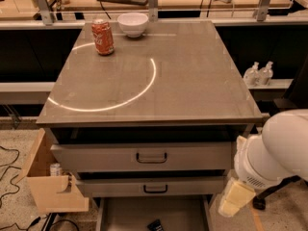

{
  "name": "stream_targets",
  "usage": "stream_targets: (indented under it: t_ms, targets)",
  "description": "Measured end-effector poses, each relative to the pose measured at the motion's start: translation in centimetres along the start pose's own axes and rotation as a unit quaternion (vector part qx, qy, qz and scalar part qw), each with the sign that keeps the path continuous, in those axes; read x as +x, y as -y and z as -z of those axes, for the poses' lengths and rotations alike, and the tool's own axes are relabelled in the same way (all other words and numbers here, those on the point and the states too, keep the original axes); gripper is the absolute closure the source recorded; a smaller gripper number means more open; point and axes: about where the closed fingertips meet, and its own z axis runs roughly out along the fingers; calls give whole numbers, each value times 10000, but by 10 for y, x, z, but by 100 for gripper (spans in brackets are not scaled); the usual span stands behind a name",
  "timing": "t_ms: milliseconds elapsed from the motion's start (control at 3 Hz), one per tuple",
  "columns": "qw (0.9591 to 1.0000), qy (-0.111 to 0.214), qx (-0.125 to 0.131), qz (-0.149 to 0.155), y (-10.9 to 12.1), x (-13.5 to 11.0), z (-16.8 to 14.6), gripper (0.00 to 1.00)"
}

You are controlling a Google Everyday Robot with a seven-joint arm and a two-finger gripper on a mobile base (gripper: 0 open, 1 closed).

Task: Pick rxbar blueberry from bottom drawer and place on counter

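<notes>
Hangs low at near right as gripper [235, 200], empty, finger opening untellable; risks clipping bottom drawer [126, 216] right wall, knocking rxbar blueberry [155, 224] aside.

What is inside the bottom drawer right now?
One dark bar, the rxbar blueberry, lies on the grey floor of the bottom drawer, at the picture's lower edge. Its rear is clear of the drawer above. The gripper hangs outside, to its right.

My gripper [236, 199], smooth cream plastic, hangs just beside the bottom drawer [125, 215], matt grey metal. The counter [192, 81] gleams glossy grey-brown, and the rxbar blueberry [155, 224] wrapper looks dark and shiny.
</notes>
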Motion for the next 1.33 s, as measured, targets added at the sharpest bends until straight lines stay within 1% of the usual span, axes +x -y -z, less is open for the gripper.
stream_targets:
  t_ms: [333, 667, 1000, 1333]
  targets:
    - [9997, -148, -169, -91, -24, 14, -32, 0]
    - [9997, -110, -185, -88, -23, 10, -37, 0]
    - [9996, 77, -257, -74, -19, -10, -60, 0]
    - [9979, 296, -543, -169, -37, -20, -124, 0]
